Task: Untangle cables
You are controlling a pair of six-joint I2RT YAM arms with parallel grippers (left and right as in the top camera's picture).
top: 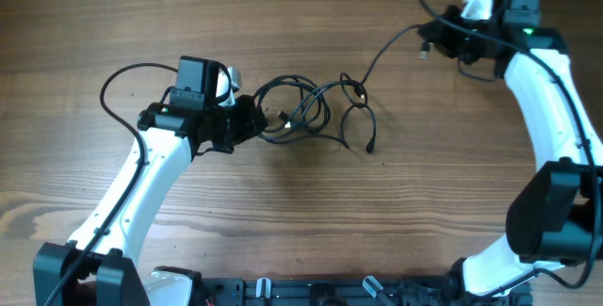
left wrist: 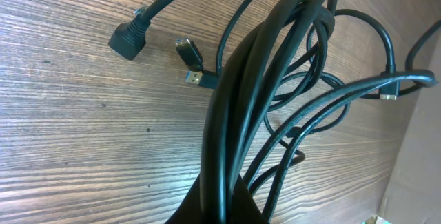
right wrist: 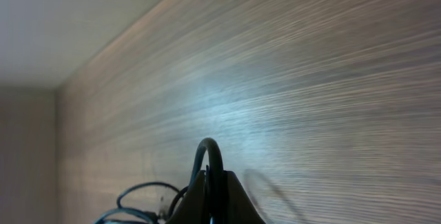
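Note:
The cables (top: 301,113) lie as a black tangled bundle at the table's middle. My left gripper (top: 247,120) is shut on several looped strands at the bundle's left side; in the left wrist view the strands (left wrist: 255,107) run up from the jaws (left wrist: 224,207). A blue-tipped plug (left wrist: 196,78) and an angled plug (left wrist: 129,39) lie beside them. My right gripper (top: 441,35) is at the far right, shut on one cable (right wrist: 210,158) that runs from the bundle in a long arc (top: 382,56). A silvery plug end (top: 424,52) hangs by it.
The table is wood grain (top: 301,221). The thicker arm wires run along my left arm (top: 122,80) and right arm (top: 565,99). The arm bases sit at the front edge (top: 311,292). The wall and table's far edge show in the right wrist view (right wrist: 83,72).

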